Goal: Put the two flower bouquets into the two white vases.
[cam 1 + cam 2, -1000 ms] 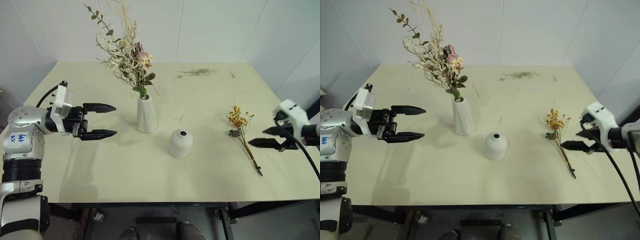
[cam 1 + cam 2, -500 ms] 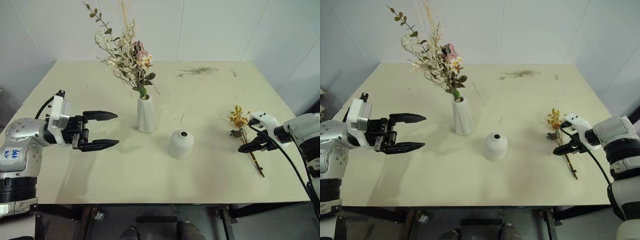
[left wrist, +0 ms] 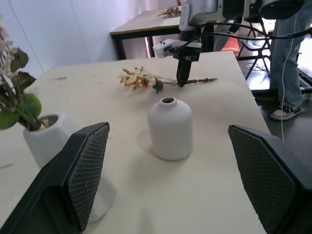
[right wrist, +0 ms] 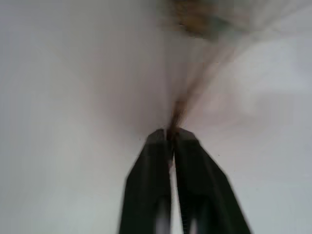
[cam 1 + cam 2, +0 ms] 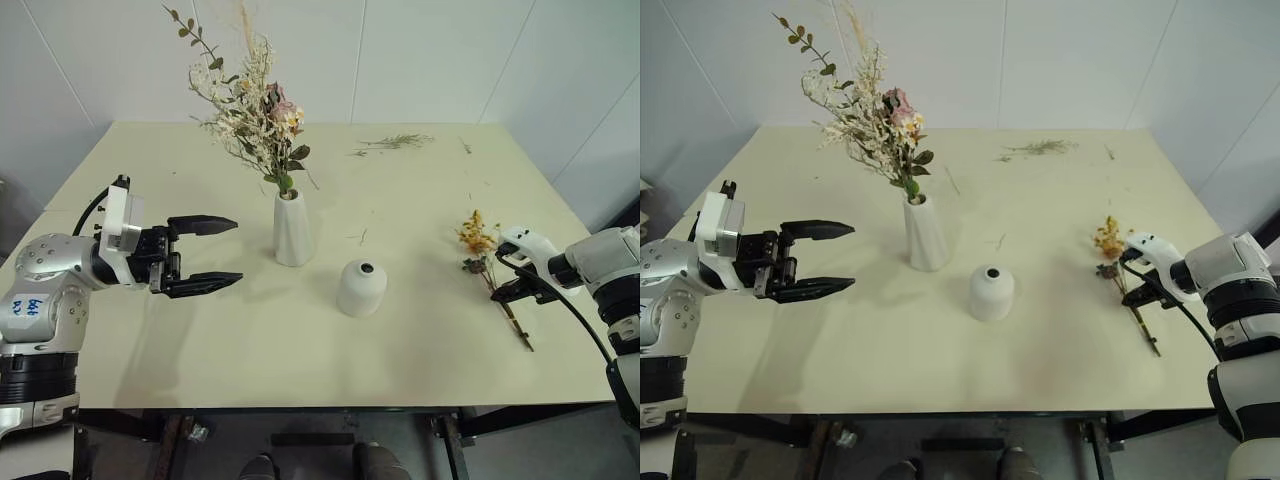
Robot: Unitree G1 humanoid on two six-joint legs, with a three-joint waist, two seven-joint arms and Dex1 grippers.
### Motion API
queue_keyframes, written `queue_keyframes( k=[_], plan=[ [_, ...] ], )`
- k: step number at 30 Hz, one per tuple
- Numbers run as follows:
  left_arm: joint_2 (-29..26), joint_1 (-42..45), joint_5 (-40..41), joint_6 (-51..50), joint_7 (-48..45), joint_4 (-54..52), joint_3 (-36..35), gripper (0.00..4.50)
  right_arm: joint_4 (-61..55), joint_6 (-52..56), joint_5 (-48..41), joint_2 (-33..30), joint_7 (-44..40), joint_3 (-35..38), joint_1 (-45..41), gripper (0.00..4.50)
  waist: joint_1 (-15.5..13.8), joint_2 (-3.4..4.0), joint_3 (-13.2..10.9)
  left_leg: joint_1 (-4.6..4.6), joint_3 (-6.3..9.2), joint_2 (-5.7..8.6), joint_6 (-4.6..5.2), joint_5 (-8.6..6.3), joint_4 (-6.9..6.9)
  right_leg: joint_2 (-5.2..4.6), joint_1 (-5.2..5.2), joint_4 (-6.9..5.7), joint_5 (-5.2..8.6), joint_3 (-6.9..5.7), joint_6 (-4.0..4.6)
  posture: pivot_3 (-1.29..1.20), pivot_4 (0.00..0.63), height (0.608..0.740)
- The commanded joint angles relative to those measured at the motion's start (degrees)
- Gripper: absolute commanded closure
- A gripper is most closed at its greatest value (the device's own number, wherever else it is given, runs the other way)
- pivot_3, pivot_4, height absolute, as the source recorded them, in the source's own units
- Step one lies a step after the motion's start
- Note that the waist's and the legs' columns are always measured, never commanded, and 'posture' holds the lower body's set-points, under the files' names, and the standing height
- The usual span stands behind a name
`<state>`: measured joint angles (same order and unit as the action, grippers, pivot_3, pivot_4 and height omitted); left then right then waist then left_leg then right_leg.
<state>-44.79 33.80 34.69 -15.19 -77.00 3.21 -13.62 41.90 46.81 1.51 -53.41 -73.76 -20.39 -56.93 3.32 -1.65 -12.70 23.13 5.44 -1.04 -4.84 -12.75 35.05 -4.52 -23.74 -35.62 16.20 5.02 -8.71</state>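
The big bunch of pink roses, dark leaves and pale dry sprigs (image 5: 250, 100) already stands in the tall thin white cone vase (image 5: 292, 229), near the middle of the pale yellow table (image 5: 250, 350). The short round white vase with a small top hole (image 5: 361, 288) sits just beside it, a bit nearer the robot, and it is empty.

The small thin bunch of yellow-orange flowers (image 5: 478, 240) lies flat on the table on the right side, well apart from both vases. Its thin brown stems point back toward the robot.

The right gripper (image 5: 516, 292) is down on those stems, fingers pressed together. In the right wrist view a thin stem comes out right at the tips, so it looks pinched (a blurry view, tho).

The left gripper (image 5: 220, 253) hangs over the table left of the tall vase, fingers spread wide w/ nothing in them.

The little bunch prob. weighs almost nothing. It is dry, so it will likely snap or drop bits if squeezed hard or bumped. The stems are the best place to hold it, not the flower heads. The hole in the round vase is small, so the stem ends need careful aim.
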Motion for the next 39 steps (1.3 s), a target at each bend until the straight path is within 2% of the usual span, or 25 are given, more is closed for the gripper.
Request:
queue_keyframes(
  k=[1,3,6,9,12,16,20,30,39],
  plan=[
    [0.85,2.92,1.06,0.48,-0.47,1.42,0.27,0.3,-9.71,0.03,-7.13,-0.08,-0.41,9.63,3.15,4.47,0.02,0.01,0.0,0.0,0.0,0.0,0.0,0.0,0.0,0.0,0.0,0.0,0.0,0.0,0.0,0.0,0.15,0.74],
    [1.49,4.34,1.82,-0.54,-0.05,2.32,0.15,0.3,-15.54,-0.58,-11.76,1.73,2.48,16.83,5.16,4.47,0.28,0.03,-0.02,0.0,-0.01,0.0,0.0,0.0,0.01,0.0,0.0,-0.02,-0.01,0.02,-0.03,0.0,0.15,0.74],
    [1.86,5.54,1.76,-1.16,-0.05,3.2,0.31,0.3,-22.62,-1.98,-16.59,3.51,4.01,23.19,8.35,4.47,0.16,0.04,-0.02,-0.01,0.0,0.0,0.0,0.0,0.0,0.01,-0.01,-0.07,-0.02,0.01,-0.04,0.0,0.15,0.74],
    [2.06,6.56,1.29,-1.24,-0.85,5.09,1.13,0.3,-39.41,-4.57,-29.2,13.75,10.84,37.36,12.54,4.47,0.17,0.01,0.0,-0.02,0.07,-0.02,0.0,0.0,-0.02,0.05,0.03,-0.05,0.0,0.0,-0.06,0.0,0.15,0.74],
    [2.98,7.02,0.53,-0.21,-0.7,7.09,1.69,0.3,-50.57,-6.27,-36.82,23.29,18.34,42.74,14.94,4.47,-0.07,0.02,-0.01,-0.01,0.13,-0.02,0.0,0.0,-0.02,0.06,0.02,-0.15,0.01,0.01,-0.07,0.0,0.15,0.74],
    [4.32,7.56,-0.44,1.53,-0.17,9.38,2.16,0.3,-57.14,-7.7,-41.42,30.27,24.21,41.46,16.75,4.47,-0.36,0.0,0.0,0.0,0.15,0.0,-0.03,0.02,0.03,0.06,0.04,-0.17,0.01,0.01,-0.07,0.0,0.15,0.74],
    [5.7,8.64,-1.03,3.17,0.78,11.65,1.89,0.3,-57.38,-12.66,-40.12,33.47,26.33,38.13,18.77,4.47,-0.39,-0.03,0.02,-0.03,0.18,0.01,-0.02,0.03,0.03,0.06,0.08,-0.17,0.0,0.0,-0.05,0.0,0.15,0.74],
    [7.33,8.22,-1.48,3.76,2.86,10.76,2.08,0.3,-51.02,-21.63,-38.33,34.9,25.42,33.42,22.82,4.47,-0.11,-0.03,0.02,-0.04,0.18,0.01,-0.01,0.04,-0.01,0.06,0.05,-0.22,0.0,0.01,-0.05,0.0,0.15,0.74],
    [6.97,7.44,-1.27,3.76,3.88,9.99,1.7,0.3,-52.24,-21.95,-40.15,34.42,25.86,31.56,26.99,4.47,-0.15,-0.04,0.03,-0.06,0.19,0.01,-0.01,0.04,-0.02,0.06,0.06,-0.21,0.0,0.01,-0.04,0.0,0.15,0.74]
  ],
)
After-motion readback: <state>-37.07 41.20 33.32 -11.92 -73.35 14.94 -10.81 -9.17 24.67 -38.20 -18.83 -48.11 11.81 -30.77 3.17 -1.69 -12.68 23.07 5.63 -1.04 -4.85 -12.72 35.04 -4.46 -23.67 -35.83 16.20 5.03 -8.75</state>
